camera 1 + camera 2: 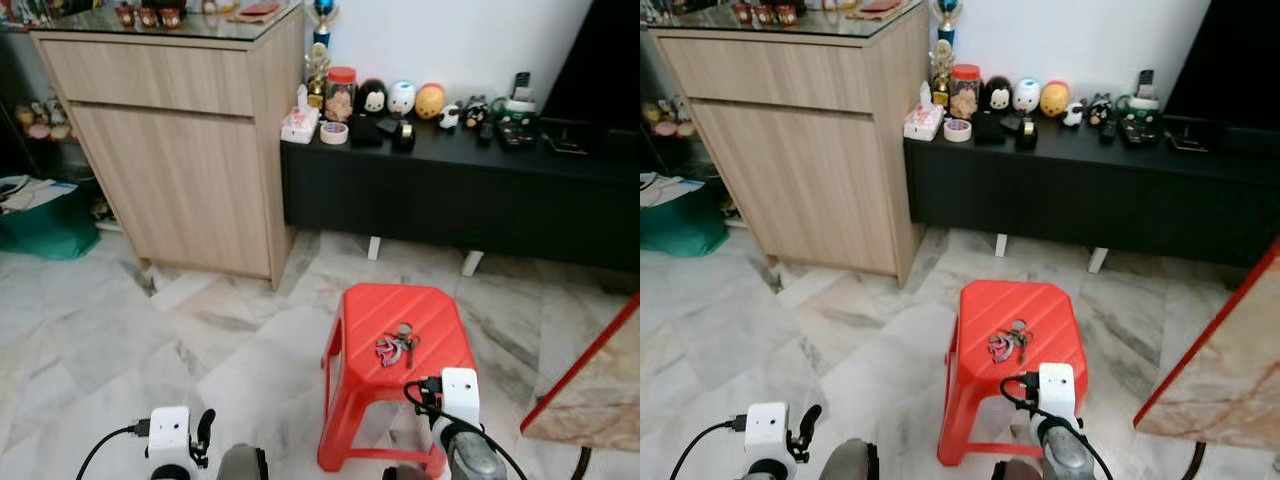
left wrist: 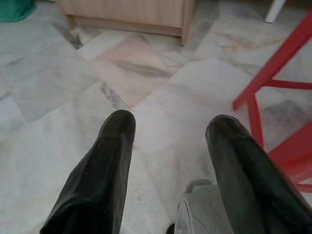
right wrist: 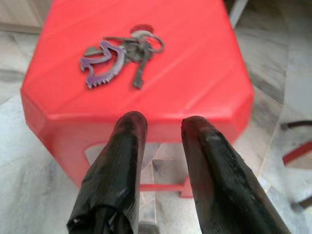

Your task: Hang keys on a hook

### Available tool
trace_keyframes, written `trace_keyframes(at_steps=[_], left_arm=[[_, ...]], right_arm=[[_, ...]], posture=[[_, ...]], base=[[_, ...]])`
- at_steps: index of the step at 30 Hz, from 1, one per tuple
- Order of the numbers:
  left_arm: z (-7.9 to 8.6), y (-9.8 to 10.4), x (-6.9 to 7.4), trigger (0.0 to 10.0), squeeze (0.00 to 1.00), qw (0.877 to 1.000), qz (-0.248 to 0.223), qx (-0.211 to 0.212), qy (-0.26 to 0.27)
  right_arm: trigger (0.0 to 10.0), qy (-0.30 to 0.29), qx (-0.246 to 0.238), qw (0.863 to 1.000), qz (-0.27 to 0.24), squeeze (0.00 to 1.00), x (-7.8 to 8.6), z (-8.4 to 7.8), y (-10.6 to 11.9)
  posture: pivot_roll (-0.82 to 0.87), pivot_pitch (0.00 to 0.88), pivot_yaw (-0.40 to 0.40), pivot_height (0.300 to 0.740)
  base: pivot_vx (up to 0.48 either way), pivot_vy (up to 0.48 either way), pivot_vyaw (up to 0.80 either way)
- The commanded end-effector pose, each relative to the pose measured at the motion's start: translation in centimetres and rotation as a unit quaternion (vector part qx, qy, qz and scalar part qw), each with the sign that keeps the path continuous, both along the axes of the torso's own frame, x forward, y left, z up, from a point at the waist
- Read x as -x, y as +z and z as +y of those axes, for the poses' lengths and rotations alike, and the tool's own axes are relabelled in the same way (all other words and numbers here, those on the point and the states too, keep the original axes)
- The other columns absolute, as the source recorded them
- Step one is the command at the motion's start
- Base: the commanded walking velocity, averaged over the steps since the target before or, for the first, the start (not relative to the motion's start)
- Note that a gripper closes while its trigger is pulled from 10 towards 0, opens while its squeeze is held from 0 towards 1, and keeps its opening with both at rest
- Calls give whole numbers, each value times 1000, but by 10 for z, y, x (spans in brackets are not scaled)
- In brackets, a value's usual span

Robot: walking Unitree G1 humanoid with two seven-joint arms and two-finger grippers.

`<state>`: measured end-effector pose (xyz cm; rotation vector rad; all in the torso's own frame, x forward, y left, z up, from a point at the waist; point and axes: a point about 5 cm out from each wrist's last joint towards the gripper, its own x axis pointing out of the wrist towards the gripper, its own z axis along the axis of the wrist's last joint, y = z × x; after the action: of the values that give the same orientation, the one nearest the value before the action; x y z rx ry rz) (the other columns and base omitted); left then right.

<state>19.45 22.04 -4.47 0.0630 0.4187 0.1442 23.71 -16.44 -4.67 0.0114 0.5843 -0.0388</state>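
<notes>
Right wrist view looks along the right gripper (image 3: 163, 126), whose two black fingers stand a little apart with nothing between them, just short of the near edge of a red plastic stool (image 3: 195, 73). The keys (image 3: 124, 58) lie on the stool's top, a small bunch on a ring with a purple toothed fob beside them, well clear of the fingers. From the head views, the stool stands on the marble floor (image 1: 150, 330) in front of a long black cabinet (image 1: 450, 190), and the keys (image 1: 397, 346) rest near the middle of the seat. The right arm's white wrist box sits just at the stool's near edge.

The left gripper (image 2: 168, 129) hangs low over the floor to the left of the stool, its fingers spread wide and empty. A wooden sideboard (image 1: 170, 150) stands at the left, touching the black cabinet's end. On the cabinet's surface stands a row of small toys and a jar (image 1: 341, 93); what the smaller pieces are is hard to make out. A green bin (image 1: 45, 225) sits by the sideboard.
</notes>
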Motion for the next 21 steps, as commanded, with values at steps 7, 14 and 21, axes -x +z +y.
trace_keyframes(at_steps=[7, 14, 21], left_arm=[[-4, -2, -2, 10000, 0, 1000, 9, 14, -5], [-5, -1, -4, 10000, 0, 1000, 7, 15, -7], [-3, 1, -6, 10000, 0, 1000, 5, 13, -5]], right_arm=[[10000, 3, -6, 1000, -17, 0, -8, 2, 6], [10000, 20, -1, 1000, -20, 0, -9, 6, 7], [10000, 35, 4, 999, -25, 0, -10, 9, 8]], posture=[[64, 0, -41, 622], [73, 0, -46, 622], [71, 0, -46, 622]], base=[[0, 0, 0], [126, 0, 0], [320, 0, 409]])
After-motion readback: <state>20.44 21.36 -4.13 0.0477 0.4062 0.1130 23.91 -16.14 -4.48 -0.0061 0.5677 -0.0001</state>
